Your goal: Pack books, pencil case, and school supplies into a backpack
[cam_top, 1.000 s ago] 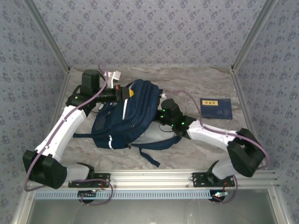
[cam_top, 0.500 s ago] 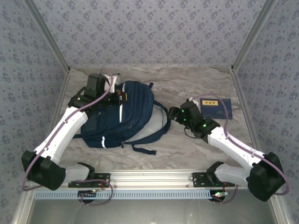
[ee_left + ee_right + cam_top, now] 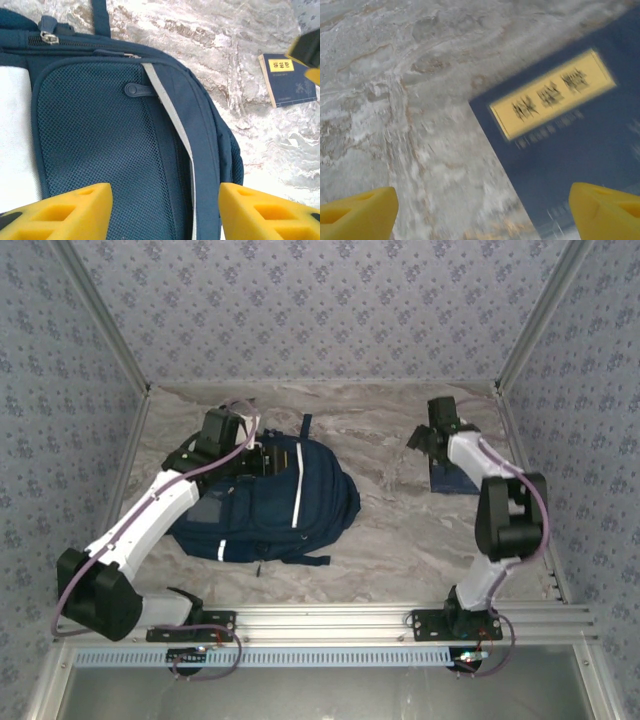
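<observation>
Navy backpack (image 3: pixel 285 505) lies flat on the marble-patterned table (image 3: pixel 400 530), left of centre, its top loop toward the far wall and loose strap ends trailing off its near edge. A white stripe (image 3: pixel 297 485) runs lengthwise down its upper face. The left gripper (image 3: pixel 262 456) sits over the far-left part of the bag, near its top. From the left wrist, the left gripper (image 3: pixel 165 212) is parted: its two yellow fingers (image 3: pixel 65 212) stand wide apart at the bottom of the picture, and only the bag's surface shows in the gap. Nothing is pinched; whether the tips touch the fabric I cannot tell. Below that gap are a dark mesh panel (image 3: pixel 95 145) and the pale stripe (image 3: pixel 170 115) slanting beside it. A closed zip with a metal zipper pull (image 3: pixel 47 36) runs along the bag's upper edge. One navy book (image 3: pixel 289 80) with a yellow label lies flat on the bare table, well apart from the bag to the right. In the overhead view that book (image 3: pixel 455 480) is at the far right of the table, partly covered by the right arm. The right gripper (image 3: pixel 418 440) hangs just beside its far-left corner. From the right wrist, the right gripper (image 3: pixel 480 215) is spread wide and holds nothing, yellow fingers (image 3: pixel 357 215) at both lower corners. One finger is above bare table (image 3: pixel 395 100), the other above the book (image 3: pixel 580 155). The book's yellow label (image 3: pixel 552 95) is blurred and its print unreadable. Its left edge runs diagonally through the gap between the fingers.
</observation>
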Action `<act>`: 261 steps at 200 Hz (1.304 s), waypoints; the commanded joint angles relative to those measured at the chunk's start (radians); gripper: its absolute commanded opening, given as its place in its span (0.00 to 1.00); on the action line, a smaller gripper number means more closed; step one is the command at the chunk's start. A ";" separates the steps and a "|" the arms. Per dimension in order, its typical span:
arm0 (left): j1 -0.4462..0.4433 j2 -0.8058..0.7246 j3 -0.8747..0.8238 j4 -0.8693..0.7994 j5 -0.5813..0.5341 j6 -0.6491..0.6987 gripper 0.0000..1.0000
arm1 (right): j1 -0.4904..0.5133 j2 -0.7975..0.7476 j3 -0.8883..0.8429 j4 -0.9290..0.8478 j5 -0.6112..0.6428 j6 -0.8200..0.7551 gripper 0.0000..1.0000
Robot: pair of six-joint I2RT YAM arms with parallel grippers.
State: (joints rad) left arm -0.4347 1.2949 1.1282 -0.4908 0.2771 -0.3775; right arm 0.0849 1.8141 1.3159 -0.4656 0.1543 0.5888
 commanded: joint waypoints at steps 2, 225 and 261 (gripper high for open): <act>-0.006 -0.040 -0.002 0.050 0.032 0.010 0.59 | -0.020 0.107 0.121 -0.155 -0.052 -0.090 0.93; -0.198 0.065 0.094 0.103 0.020 -0.143 0.58 | 0.296 -0.371 -0.678 0.304 -0.334 0.454 0.93; -0.257 0.160 0.156 0.124 -0.010 -0.143 0.58 | 0.278 -0.765 -0.872 0.175 -0.311 0.511 0.92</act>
State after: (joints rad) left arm -0.6609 1.4029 1.2205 -0.4019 0.3023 -0.5098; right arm 0.4061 1.2552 0.5392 -0.1368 -0.1795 1.0126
